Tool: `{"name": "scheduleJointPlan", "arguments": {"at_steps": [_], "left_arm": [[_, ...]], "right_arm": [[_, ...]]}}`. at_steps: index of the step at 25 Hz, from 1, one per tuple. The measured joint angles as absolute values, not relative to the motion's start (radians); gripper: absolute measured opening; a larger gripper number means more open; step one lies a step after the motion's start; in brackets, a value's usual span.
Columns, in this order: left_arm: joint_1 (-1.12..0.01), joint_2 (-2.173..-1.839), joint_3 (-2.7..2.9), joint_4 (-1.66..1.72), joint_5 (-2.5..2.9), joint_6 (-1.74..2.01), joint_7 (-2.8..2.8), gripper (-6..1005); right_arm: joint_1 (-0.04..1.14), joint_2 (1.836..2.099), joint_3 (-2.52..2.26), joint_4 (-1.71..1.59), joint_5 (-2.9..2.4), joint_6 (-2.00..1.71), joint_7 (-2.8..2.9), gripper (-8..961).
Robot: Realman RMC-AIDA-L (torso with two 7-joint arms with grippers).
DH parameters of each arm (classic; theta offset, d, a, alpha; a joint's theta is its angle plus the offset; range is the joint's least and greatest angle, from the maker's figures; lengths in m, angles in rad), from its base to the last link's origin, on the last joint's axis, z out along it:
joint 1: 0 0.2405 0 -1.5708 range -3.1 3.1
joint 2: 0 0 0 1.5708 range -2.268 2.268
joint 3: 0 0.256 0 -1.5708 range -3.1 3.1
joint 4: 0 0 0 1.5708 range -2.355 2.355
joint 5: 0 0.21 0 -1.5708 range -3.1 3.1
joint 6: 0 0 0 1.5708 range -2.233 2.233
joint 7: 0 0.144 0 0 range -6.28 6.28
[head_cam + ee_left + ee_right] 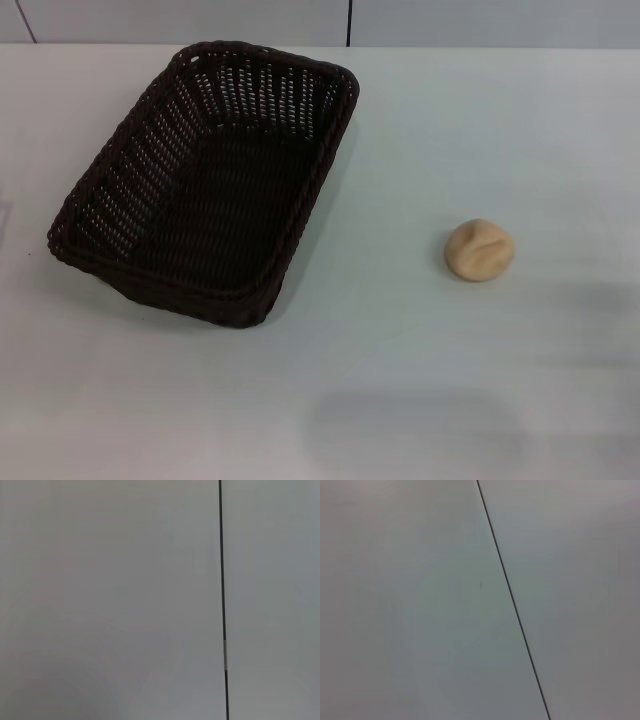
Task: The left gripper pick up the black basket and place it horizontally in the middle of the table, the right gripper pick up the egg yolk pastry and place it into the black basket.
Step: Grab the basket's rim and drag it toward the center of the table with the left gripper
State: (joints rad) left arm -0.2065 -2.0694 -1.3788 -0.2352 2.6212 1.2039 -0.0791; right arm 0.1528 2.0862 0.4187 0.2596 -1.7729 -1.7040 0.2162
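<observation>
The black basket (215,180) lies on the white table (400,380) at the left, turned at a slant, with one short end toward the far edge. It is empty. The egg yolk pastry (480,250) sits alone on the table to the right of the basket, well apart from it. Neither gripper shows in the head view. The left wrist view and the right wrist view show only a plain pale surface crossed by a thin dark seam (222,600) (512,600), with no fingers in them.
The table's far edge meets a pale wall with a dark vertical seam (349,22) behind the basket. Soft shadows lie on the table near the front (415,430) and at the right.
</observation>
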Motion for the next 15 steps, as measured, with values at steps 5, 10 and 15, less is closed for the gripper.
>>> {"name": "scheduleJointPlan", "arguments": {"at_steps": [5, 10, 15], "left_arm": [[-0.210, -2.069, -1.379, -0.238, 2.622, 1.203, -0.079, 837], [-0.206, -2.065, -1.350, -0.254, 2.622, 1.198, -0.083, 836], [-0.166, -2.004, -1.299, -0.478, 2.700, 1.004, -0.087, 835]], "right_arm": [[0.155, 2.086, 0.410, 0.259, -1.773, -1.704, 0.216, 785], [0.160, 2.085, 0.409, 0.259, -1.773, -1.702, 0.216, 785], [0.167, 2.082, 0.407, 0.259, -1.773, -1.705, 0.222, 785]]}}
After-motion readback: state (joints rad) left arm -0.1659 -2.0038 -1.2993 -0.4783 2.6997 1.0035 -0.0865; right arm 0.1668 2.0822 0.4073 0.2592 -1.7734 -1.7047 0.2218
